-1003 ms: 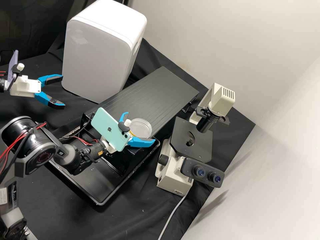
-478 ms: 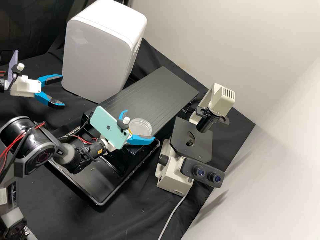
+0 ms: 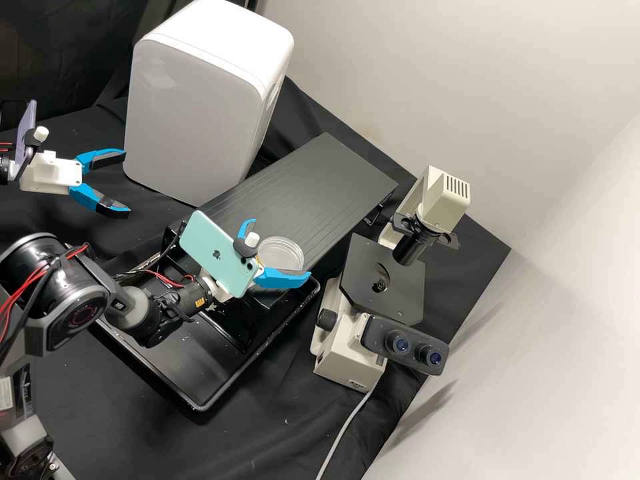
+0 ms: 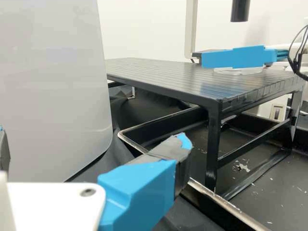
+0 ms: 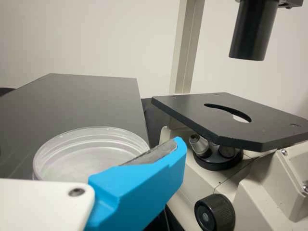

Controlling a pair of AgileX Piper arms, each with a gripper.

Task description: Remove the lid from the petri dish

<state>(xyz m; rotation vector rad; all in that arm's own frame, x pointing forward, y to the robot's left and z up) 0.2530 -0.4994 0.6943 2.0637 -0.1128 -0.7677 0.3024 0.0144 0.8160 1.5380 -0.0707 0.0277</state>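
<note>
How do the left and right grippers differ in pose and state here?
The right gripper is at the raised black rack, fingers either side of the petri dish; the left gripper hangs away from the rack, beside the white box. The right brackets the dish; the left has nothing between its fingers. Both are open, with blue fingers.

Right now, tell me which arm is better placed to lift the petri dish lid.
Right. The right gripper sits around the petri dish on the black rack; the left gripper hangs open, far off beside the white appliance.
</note>
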